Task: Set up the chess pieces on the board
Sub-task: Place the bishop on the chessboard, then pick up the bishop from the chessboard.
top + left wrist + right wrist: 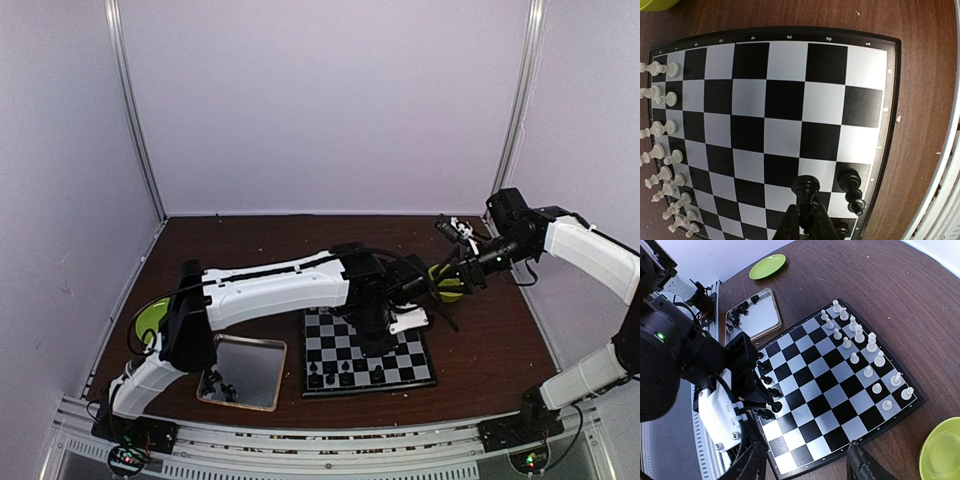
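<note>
Left gripper (804, 214) pinches a black piece (805, 186) low down. Tiny, glossy, likely slippery. Right gripper (807, 466) gapes, empty

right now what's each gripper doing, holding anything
Left gripper: closed, holding a black chess piece.
Right gripper: open, holding nothing.

The middle ranks of the board (815, 390) give open passage from above. Two rows of white pieces (860, 337) block one edge, and black pieces (775, 405) line part of the opposite edge. The left arm (280, 285) reaches in over the black side. Its left gripper (805, 210) sits low there, with a black piece (805, 186) in the jaws. Bare bench (890, 280) lies beyond the white rows.
</note>
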`<state>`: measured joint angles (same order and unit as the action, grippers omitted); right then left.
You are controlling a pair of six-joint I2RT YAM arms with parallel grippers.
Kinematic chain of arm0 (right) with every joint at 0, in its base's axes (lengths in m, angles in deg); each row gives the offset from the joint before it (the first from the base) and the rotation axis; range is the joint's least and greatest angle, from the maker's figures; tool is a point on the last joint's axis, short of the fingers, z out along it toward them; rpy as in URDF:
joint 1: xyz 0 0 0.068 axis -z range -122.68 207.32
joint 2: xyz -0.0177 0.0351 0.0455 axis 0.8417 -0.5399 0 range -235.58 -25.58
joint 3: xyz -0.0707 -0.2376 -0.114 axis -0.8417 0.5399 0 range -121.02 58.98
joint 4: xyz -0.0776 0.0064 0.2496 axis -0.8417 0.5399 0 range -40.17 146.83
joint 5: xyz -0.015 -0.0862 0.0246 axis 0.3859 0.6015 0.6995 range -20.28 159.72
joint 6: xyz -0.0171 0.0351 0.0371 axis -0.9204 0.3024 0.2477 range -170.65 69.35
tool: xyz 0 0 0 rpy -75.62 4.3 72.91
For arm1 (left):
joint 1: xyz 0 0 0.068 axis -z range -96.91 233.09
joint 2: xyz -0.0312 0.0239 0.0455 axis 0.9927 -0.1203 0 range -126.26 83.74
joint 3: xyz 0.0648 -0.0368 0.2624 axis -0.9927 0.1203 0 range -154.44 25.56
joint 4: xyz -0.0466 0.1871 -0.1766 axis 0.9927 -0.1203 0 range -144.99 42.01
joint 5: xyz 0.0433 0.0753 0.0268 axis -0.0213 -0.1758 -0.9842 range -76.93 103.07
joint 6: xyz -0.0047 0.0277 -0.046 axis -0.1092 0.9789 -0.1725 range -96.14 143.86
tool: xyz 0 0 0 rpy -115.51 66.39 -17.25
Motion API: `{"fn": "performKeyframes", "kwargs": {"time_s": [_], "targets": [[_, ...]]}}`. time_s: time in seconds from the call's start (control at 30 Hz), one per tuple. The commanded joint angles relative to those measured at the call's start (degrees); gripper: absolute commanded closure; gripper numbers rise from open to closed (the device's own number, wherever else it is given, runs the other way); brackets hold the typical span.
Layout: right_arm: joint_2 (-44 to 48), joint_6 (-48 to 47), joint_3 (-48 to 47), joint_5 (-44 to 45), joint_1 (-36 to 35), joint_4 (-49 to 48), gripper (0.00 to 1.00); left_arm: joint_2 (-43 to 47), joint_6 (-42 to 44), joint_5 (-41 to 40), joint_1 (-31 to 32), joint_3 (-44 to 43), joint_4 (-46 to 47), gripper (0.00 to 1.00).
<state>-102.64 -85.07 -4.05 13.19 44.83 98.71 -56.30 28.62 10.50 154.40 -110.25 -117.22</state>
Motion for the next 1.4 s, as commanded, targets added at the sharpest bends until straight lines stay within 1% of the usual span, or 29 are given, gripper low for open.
{"fn": "performKeyframes", "kwargs": {"time_s": [0.0, 0.2, 0.37, 0.47, 0.6, 0.67, 0.8, 0.93, 1.03, 1.1, 1.17, 1.3, 1.37], "targets": [[-0.4, -0.8, -1.6, -0.5, 0.3, 0.8, 0.45, -1.9, 1.3, 0.5, -0.3, -1.8, -0.3, 0.91], [-0.6, -0.9, -1.6, -0.4, 0.3, 0.9, 0.45, -2.8, 1.2, 1.5, -0.3, -2.0, 0.8, 0.87], [-0.7, -0.8, -1.7, -0.5, 0.3, 0.9, 0.45, -2.5, 0.8, 1.1, -0.3, -2.4, 1.2, 0.72], [-0.7, -0.6, -1.7, -0.6, 0.3, 0.7, 0.45, 0.2, 1.0, 0.6, -0.3, -1.5, 3.0, 0.66], [-0.4, -0.4, -1.6, 0.0, 0.3, 0.4, 0.45, 5.8, 1.1, -2.3, -1.8, 0.2, 4.0, 0.65], [0.3, 0.3, -0.9, 0.9, 0.2, -0.8, 0.45, 11.2, 0.7, -4.6, -3.0, 4.9, 6.1, 0.65], [1.9, 1.9, 0.4, 7.2, -2.6, -4.5, 0.46, 25.4, -0.5, -5.5, -6.2, 20.9, 14.9, 0.63], [0.8, 1.7, 0.0, 15.2, -10.2, -5.5, 0.47, 37.3, -2.5, -7.8, -11.6, 33.9, 19.0, 0.61], [-2.3, 0.0, -1.0, 22.6, -18.7, -5.0, 0.48, 42.7, -2.7, -12.0, -16.3, 39.6, 19.6, 0.6], [-4.6, -0.8, -1.5, 26.8, -23.0, -5.0, 0.5, 46.0, -2.3, -15.3, -19.1, 42.8, 20.8, 0.59], [-7.1, -1.2, -2.2, 30.0, -26.5, -5.1, 0.51, 49.9, -1.9, -17.0, -22.1, 46.9, 24.2, 0.57], [-12.7, -1.4, -4.3, 34.9, -31.5, -3.9, 0.53, 58.3, -1.9, -13.3, -29.9, 56.5, 34.7, 0.51], [-14.7, -1.3, -5.1, 37.4, -33.2, -3.5, 0.53, 61.3, -2.2, -10.4, -34.2, 59.8, 38.3, 0.49]]}}
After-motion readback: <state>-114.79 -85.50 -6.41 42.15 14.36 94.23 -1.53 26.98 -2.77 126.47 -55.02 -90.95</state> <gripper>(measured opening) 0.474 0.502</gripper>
